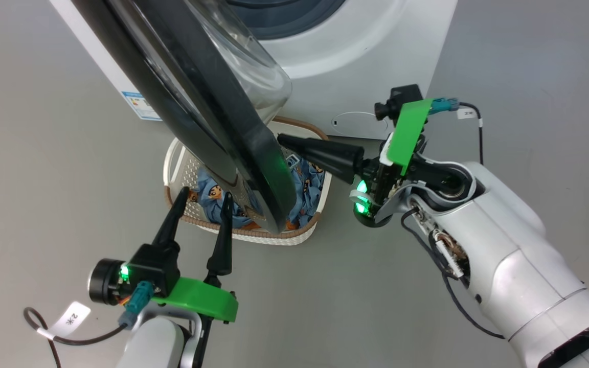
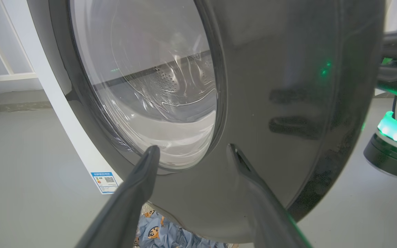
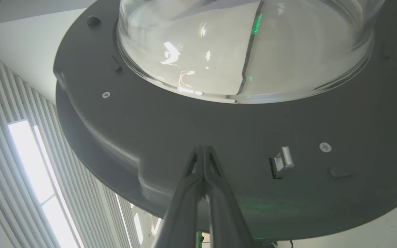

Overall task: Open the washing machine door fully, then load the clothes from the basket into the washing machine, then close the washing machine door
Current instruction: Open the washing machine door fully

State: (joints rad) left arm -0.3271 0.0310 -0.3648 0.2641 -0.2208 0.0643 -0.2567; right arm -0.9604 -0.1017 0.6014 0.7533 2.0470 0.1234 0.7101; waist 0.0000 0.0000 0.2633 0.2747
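Observation:
The washing machine door [image 1: 207, 112] stands partly swung out from the white washing machine [image 1: 356, 56], its black ring and glass bowl hanging over the basket [image 1: 294, 236]. My right gripper [image 1: 280, 139] is shut, its tips pressed against the door's grey inner face [image 3: 219, 131] near the latch hook [image 3: 282, 161]. My left gripper [image 1: 206, 194] is open on the door's outer side, fingers pointing at the black ring [image 2: 288, 103]. The clothes [image 1: 311, 186], blue with cartoon faces, lie in the basket below the door, and peek out under the ring [image 2: 164, 230].
Grey floor [image 1: 44, 168] lies around the machine and basket. A blue label [image 1: 141, 105] is on the machine's side. A round white flap [image 1: 358, 123] sits low on its front. My right forearm [image 1: 499, 255] reaches in from the lower right.

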